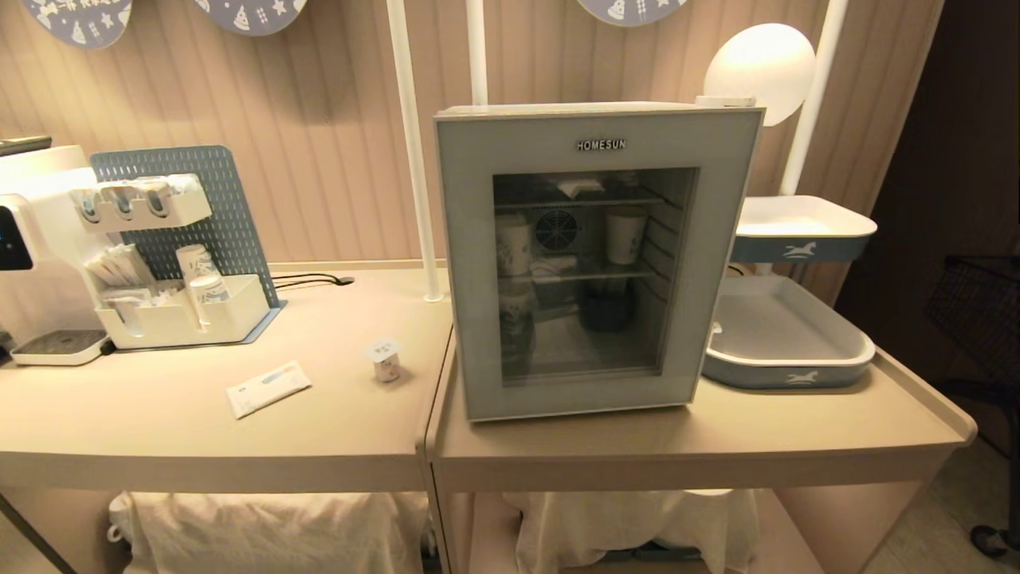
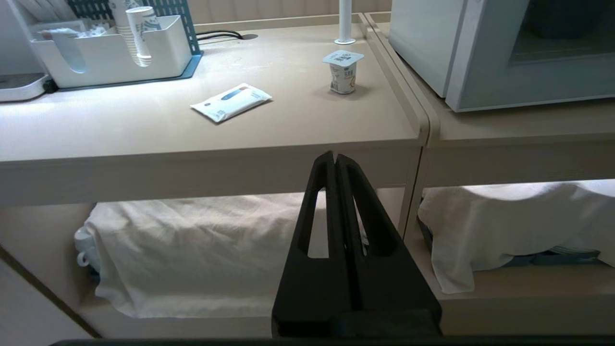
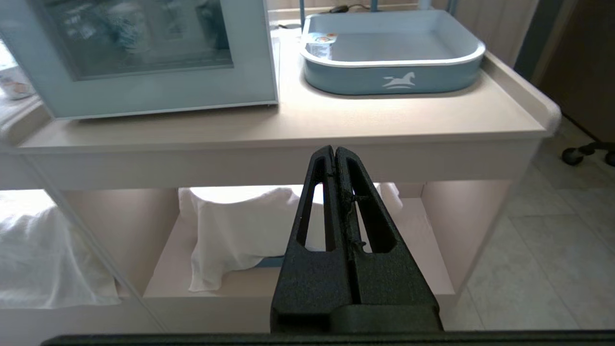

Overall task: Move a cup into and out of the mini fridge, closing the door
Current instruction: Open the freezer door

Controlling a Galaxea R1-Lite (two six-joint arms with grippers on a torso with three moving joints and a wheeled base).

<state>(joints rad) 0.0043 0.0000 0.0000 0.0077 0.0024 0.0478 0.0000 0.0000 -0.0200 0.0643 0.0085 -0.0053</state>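
Note:
The cup [image 1: 386,359] [image 2: 342,72], a tiny white pot with a square foil lid, stands upright on the left table, just left of the mini fridge [image 1: 594,255] [image 2: 499,48]. The fridge's glass door [image 1: 590,271] [image 3: 139,53] is closed; taller paper cups show on the wire shelves behind it. My left gripper [image 2: 335,156] hangs shut and empty in front of the left table's edge, below the top. In front of the right table's edge, my right gripper [image 3: 334,150] is shut and empty too. Neither arm shows in the head view.
A flat white packet [image 1: 268,387] [image 2: 231,101] lies left of the cup. A white organiser with paper cups [image 1: 179,307] and a machine stand at the back left. A blue tray [image 1: 785,339] [image 3: 391,53] holding another small pot [image 3: 321,44] sits right of the fridge. Cloth-covered things fill the lower shelves.

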